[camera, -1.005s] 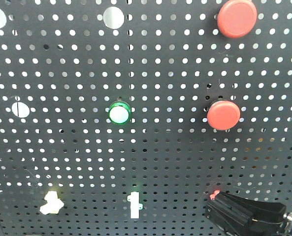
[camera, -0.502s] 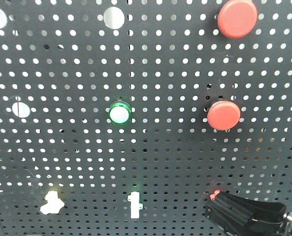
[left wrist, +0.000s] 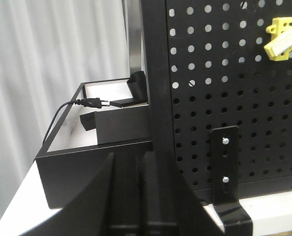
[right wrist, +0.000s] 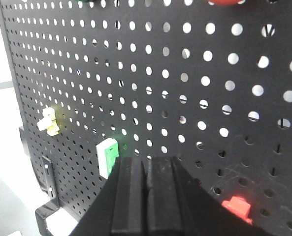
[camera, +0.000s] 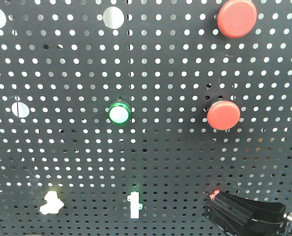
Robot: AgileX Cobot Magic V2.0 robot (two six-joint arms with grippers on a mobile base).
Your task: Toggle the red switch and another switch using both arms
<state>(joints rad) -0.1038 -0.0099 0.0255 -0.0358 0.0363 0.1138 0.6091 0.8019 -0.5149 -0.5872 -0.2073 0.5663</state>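
The red switch [camera: 215,194] sits low on the right of the black pegboard [camera: 165,162], just above the tip of my right gripper [camera: 217,209]. In the right wrist view the red switch [right wrist: 238,207] is to the right of my right gripper [right wrist: 146,169], which is shut and holds nothing. The other switch, pale yellow [camera: 51,203], is at the lower left of the board. In the left wrist view it [left wrist: 282,36] shows at the top right, far from my left gripper [left wrist: 141,162]. That gripper is shut, empty, and level with the board's left edge.
Two big round red push buttons [camera: 237,18] [camera: 223,115] and a green-ringed button [camera: 119,113] are higher up. A green-and-white toggle [camera: 134,205] sits between the two switches. A black open box [left wrist: 91,147] with a cable stands left of the board, and a bracket foot [left wrist: 228,177] holds the board.
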